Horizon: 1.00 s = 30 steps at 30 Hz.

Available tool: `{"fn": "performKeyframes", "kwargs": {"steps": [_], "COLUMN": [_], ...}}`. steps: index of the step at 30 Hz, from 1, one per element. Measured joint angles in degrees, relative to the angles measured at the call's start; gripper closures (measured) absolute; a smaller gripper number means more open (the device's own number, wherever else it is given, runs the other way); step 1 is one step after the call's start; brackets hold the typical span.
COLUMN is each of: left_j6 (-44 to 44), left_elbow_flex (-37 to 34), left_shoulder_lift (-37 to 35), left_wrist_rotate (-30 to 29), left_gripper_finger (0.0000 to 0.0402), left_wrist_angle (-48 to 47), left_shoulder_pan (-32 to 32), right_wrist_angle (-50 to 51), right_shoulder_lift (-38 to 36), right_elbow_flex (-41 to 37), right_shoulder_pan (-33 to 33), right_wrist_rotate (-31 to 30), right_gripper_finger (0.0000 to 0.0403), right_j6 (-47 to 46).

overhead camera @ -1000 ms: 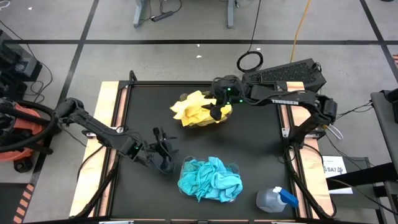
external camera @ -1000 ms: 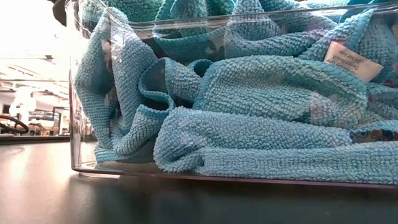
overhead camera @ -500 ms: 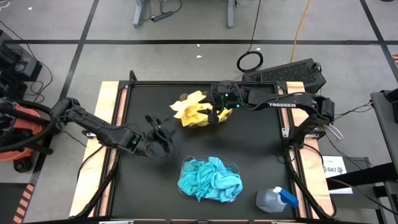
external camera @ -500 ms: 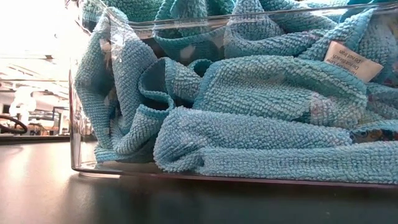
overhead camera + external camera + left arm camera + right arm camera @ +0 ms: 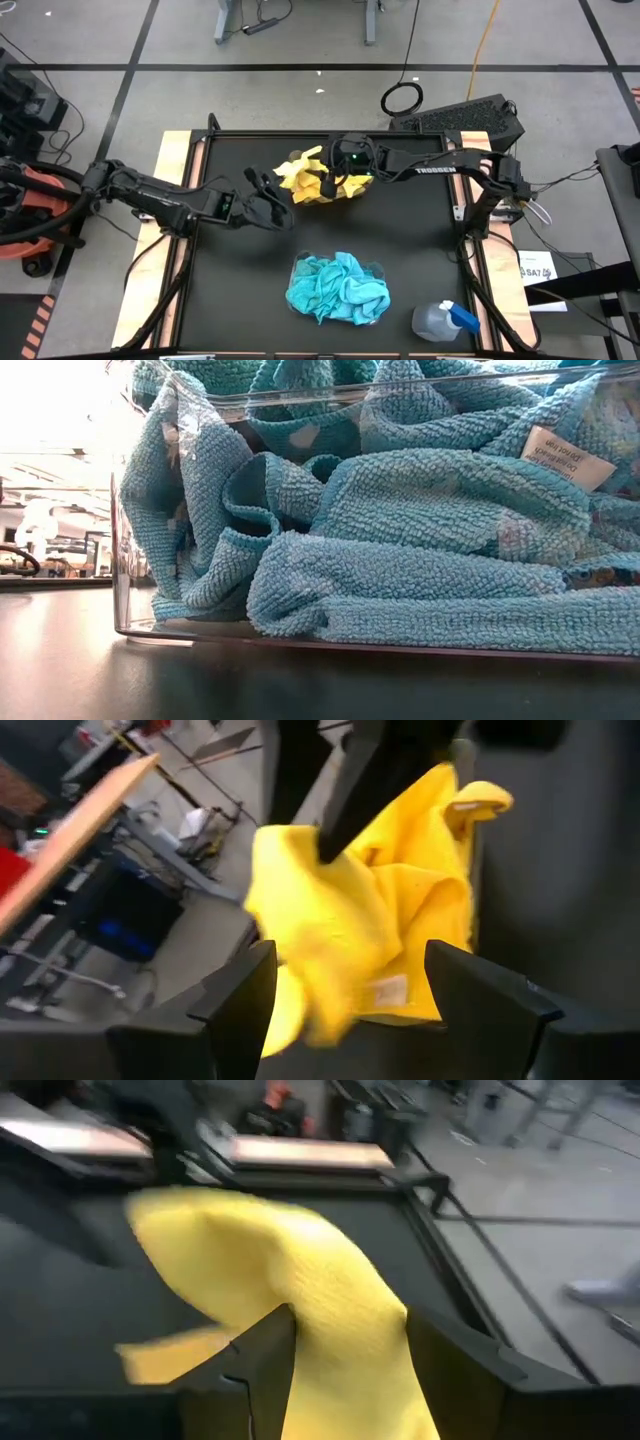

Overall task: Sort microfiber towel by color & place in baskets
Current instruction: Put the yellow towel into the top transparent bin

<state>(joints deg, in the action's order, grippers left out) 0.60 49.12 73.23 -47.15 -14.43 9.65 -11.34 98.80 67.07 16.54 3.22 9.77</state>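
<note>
Yellow microfiber towels (image 5: pixel 308 178) lie heaped at the table's far middle. My right gripper (image 5: pixel 328 184) reaches in from the right and is shut on the heap's right part. In its wrist view a yellow towel (image 5: pixel 330 1310) fills the gap between its fingers. My left gripper (image 5: pixel 272 200) stands open just left of the heap, with the yellow towels (image 5: pixel 370 920) ahead of its fingers and nothing between them. Turquoise towels (image 5: pixel 338 287) fill a clear basket (image 5: pixel 120 560) near the front edge. My right gripper has a raised fold of yellow towel (image 5: pixel 345 1335) between its two fingers (image 5: pixel 262 1365), and the cloth reaches from one finger to the other. The fingers come from the table's right, slanting down. The rest of the towel lies on the heap.
A clear spray bottle with a blue trigger (image 5: pixel 445 320) lies at the front right corner. Bare black table top (image 5: pixel 230 290) lies to the left of the turquoise basket. Wooden side rails (image 5: pixel 170 200) run along both edges.
My left gripper has swung from beside the turquoise basket toward the far edge, up to the yellow heap's left side. My right gripper has moved toward the table's left across the yellow heap, and the heap's right part has shifted a little left with it.
</note>
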Motion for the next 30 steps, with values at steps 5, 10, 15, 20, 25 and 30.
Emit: {"fn": "performKeyframes", "kwargs": {"steps": [5,10,15,20,25,30], "left_j6": [0.00,0.46,0.21,-0.24,-0.24,-0.93], "left_elbow_flex": [0.00,0.00,0.00,0.00,0.00,0.00], "left_shoulder_lift": [0.00,0.00,0.00,0.01,0.02,0.02], "left_wrist_rotate": [3.50,3.68,5.27,5.62,5.64,6.59], "left_gripper_finger": [0.0142,0.0142,0.0142,0.0142,0.0142,0.0142], "left_wrist_angle": [0.28,0.37,-0.37,-1.66,-1.55,-1.51], "left_shoulder_pan": [-1.38,-1.46,-1.42,-1.05,-0.89,-0.89], "right_wrist_angle": [-0.23,0.23,3.22,10.24,14.04,13.02], "right_shoulder_lift": [1.93,4.37,6.20,6.30,7.05,11.24], "right_elbow_flex": [-0.01,0.00,0.00,0.02,0.12,0.23], "right_shoulder_pan": [0.81,0.68,1.84,4.59,7.25,7.95], "right_wrist_rotate": [-3.33,-3.12,-4.44,-3.05,3.30,6.98], "right_gripper_finger": [0.0232,0.0344,0.0389,0.0399,0.0399,0.0399], "right_j6": [1.96,3.49,3.25,0.40,-5.07,-7.10]}}
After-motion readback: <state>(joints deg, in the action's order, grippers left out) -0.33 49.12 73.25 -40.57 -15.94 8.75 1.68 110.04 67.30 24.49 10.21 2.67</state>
